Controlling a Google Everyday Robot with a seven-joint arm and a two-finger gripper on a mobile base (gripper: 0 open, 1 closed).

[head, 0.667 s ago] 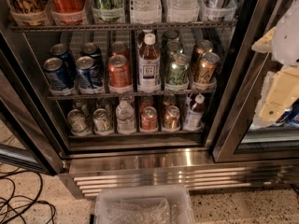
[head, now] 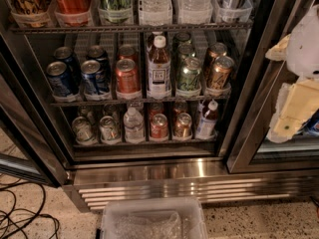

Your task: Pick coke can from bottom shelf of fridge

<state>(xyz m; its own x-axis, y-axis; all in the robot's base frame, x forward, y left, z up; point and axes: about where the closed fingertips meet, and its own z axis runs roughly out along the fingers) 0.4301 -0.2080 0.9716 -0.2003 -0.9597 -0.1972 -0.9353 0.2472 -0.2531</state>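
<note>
Stainless-steel-framed glass-door fridge [head: 244,133], dark interior: small red aluminium coke can [head: 159,126] at front of dark wire bottom shelf [head: 144,142], well below-left of cream gripper [head: 296,103] (apart or together: cannot tell); step judged approach, next move needing a lowering leftward reach.

Four blue cans [head: 61,78]; one gripper [head: 295,106], right

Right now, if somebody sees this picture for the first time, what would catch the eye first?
The fridge fills the view, its shelves crowded with cans and bottles, a white-capped bottle standing on the middle shelf. The red coke can sits near the middle of the bottom shelf, beside a copper can. The pale gripper hangs at the right edge.
</note>
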